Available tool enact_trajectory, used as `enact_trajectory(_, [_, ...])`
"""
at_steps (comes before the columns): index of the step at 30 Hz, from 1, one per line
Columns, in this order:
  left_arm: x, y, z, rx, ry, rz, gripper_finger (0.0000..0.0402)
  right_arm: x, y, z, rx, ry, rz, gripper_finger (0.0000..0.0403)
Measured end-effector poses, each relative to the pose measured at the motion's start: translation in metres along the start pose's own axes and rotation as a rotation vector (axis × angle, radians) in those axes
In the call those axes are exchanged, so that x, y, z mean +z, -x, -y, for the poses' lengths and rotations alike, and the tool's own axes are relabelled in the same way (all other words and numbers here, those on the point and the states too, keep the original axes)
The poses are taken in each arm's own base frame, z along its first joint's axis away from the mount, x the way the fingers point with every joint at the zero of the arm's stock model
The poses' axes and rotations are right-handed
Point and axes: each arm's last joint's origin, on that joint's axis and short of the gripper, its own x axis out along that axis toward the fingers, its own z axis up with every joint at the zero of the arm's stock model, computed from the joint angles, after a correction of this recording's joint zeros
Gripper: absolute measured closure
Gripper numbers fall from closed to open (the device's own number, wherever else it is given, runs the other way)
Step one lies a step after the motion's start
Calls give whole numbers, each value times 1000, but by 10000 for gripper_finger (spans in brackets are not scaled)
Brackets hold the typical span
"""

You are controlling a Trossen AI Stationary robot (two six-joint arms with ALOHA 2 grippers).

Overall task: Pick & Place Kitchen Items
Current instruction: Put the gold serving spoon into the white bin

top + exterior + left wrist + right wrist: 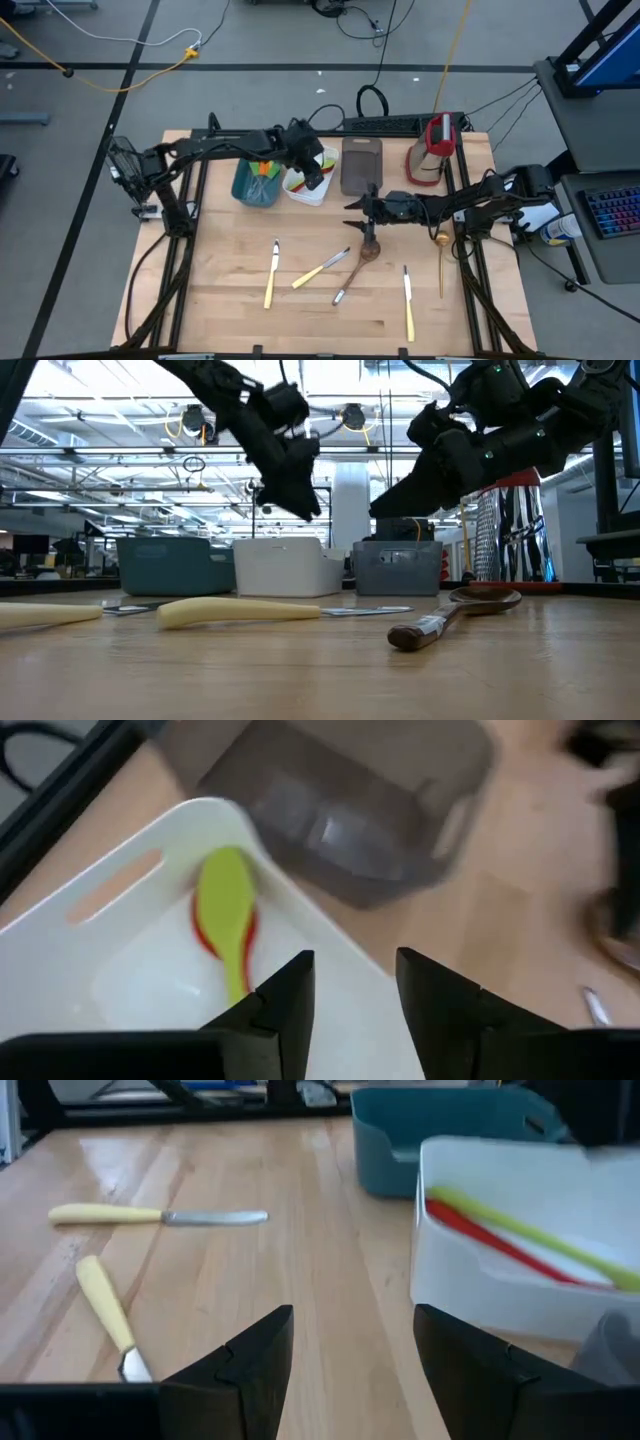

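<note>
Above the white tray's (120,890) rim, left tool (350,990) parted — green spoon (228,915) inside.

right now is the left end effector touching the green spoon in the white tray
Apart. The left wrist view shows the left end effector open and empty above the white rectangular tray, with the green spoon lying on the tray floor beyond its fingertips.
</note>
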Motion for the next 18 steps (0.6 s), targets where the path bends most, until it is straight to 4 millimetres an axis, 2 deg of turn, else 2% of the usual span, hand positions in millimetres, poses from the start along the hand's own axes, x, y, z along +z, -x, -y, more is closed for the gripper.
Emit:
enact_trajectory(7, [-6, 21, 38, -59, -109, -29, 254, -7, 0, 0, -4, -65, -74, 202])
enact_trajectory(13, [-18, 18, 67, -86, -164, -93, 254, -11, 1, 0, -8, -101, -111, 202])
enact_trajectory(18, [-24, 16, 91, -3, -192, -71, 254, -11, 1, 0, -9, -100, -115, 202])
